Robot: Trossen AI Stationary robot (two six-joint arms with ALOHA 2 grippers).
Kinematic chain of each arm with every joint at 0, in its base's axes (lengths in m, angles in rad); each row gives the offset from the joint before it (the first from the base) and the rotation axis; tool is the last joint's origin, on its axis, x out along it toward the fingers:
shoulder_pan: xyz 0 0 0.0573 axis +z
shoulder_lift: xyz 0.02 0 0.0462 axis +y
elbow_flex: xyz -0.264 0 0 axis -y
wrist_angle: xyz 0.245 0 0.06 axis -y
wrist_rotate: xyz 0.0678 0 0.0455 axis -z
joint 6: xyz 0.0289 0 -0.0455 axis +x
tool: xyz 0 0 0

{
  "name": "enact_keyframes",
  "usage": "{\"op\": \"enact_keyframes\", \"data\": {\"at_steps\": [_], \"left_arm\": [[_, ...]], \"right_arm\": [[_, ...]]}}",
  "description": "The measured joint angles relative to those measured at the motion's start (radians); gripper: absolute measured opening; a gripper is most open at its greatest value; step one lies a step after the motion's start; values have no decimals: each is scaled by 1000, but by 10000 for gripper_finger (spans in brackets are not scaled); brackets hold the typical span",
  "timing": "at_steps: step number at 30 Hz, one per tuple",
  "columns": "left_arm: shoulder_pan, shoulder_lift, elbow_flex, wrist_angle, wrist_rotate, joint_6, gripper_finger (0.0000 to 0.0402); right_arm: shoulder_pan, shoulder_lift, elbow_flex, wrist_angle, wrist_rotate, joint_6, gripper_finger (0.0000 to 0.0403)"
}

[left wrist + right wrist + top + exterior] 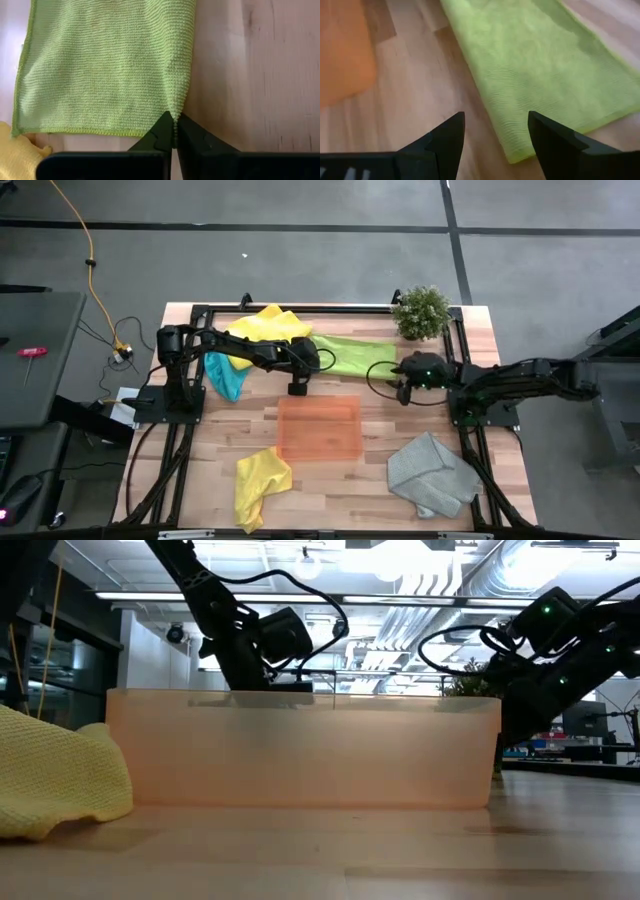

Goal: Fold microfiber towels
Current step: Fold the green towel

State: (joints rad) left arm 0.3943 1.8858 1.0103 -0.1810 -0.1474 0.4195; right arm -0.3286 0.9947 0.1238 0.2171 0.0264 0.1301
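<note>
1. Along the far side of the table, between the two arms, the lime green towel (pixel 352 355) lies spread flat on the wood, its far end reaching toward the potted plant (pixel 421 311).
2. At its near-left corner the left gripper (pixel 174 131) has its fingers pressed together, clamped on the towel's corner, where the cloth puckers into the tips.
3. Over the towel's other end, the right gripper (pixel 496 131) hovers with its fingers apart, holding nothing; the towel's corner shows just ahead of them.
4. Beside the left arm, a yellow towel (pixel 268 323) lies crumpled at the far edge, with the teal-blue towel (pixel 228 378) bunched just next to it.
5. Near the middle of the table sits the orange tray (pixel 320 429), just in front of the left gripper.
6. At the near edge, a second yellow towel (pixel 260 483) lies rumpled left of the tray, and the light grey towel (pixel 432 474) lies loosely folded to its right.
</note>
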Motion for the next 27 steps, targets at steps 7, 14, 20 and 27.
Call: {"op": "enact_keyframes", "data": {"at_steps": [7, 14, 20, 27], "left_arm": [[0, 0, 0, -1, 0, -15, 3], [0, 0, 0, -2, 3, -24, 1], [0, 0, 0, -3, 4, -24, 1], [0, 0, 0, -3, 5, -25, 1]], "right_arm": [[34, 0, -1, -54, 103, -128, 210], [43, 9, -1, -52, 117, -127, 205], [44, 99, -1, -20, 120, -100, 168], [44, 228, 2, 110, 122, -60, 138]]}}
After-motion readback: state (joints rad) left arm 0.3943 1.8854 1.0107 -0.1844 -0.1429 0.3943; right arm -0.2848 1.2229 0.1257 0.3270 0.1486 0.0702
